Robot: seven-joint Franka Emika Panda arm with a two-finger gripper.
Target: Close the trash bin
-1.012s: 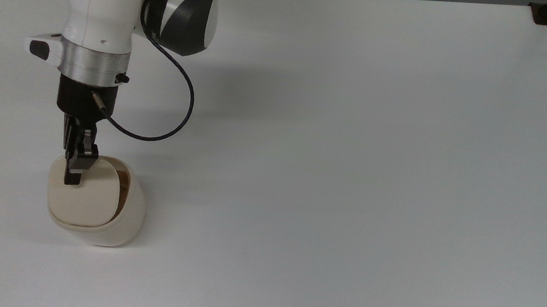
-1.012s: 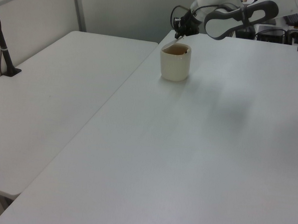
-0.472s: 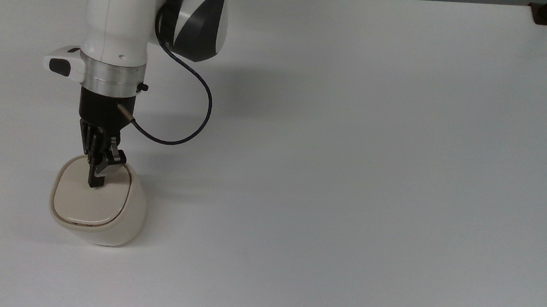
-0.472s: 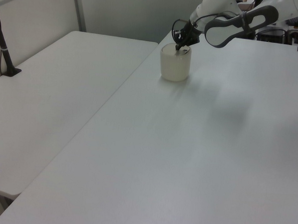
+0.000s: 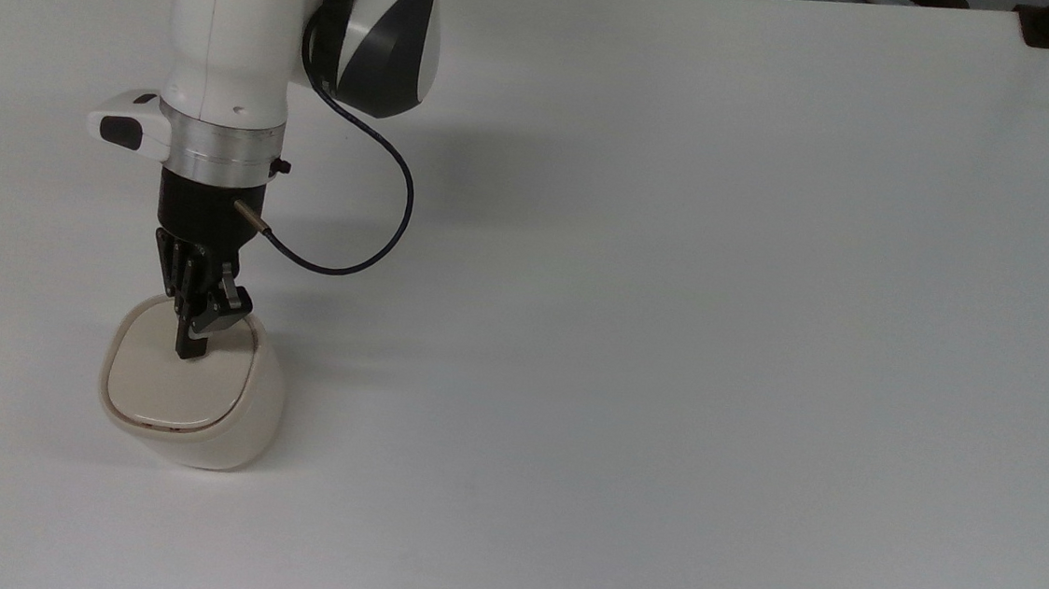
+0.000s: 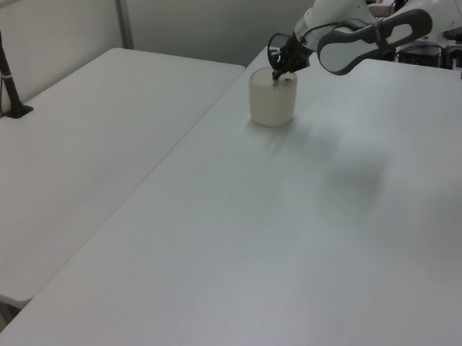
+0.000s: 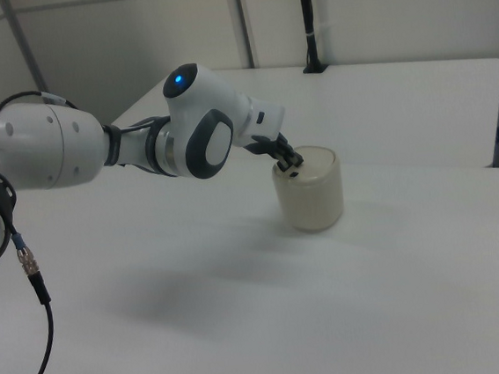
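Bin: the trash bin (image 5: pixel 196 418) stands on the white table (image 5: pixel 674 297), near the top view's left edge and toward the front; in the right view it sits just past the arm's wrist.

Lid: and it's down! The flat lid (image 5: pixel 176 384) lies level inside the rim all the way round in the top view, with no tan interior showing at any edge.

Gripper: the gripper (image 5: pixel 190 352) points down at a slant, its tip planted on the lid near the lid's far edge in the top view. The fingers look drawn together into one narrow black tip, with nothing between them; this is a press, not a grasp.

Contact: tip and lid appear to touch in the top view and the right view, though how firmly I cannot say.

Done: by my reading the closing itself is finished, as the lid sits flush with the rim.

Left: little. Probably just a lift of the arm clear of the bin, and a check that the lid stays down with the pressure off.

Risk: a springy lid could pop back up on release.
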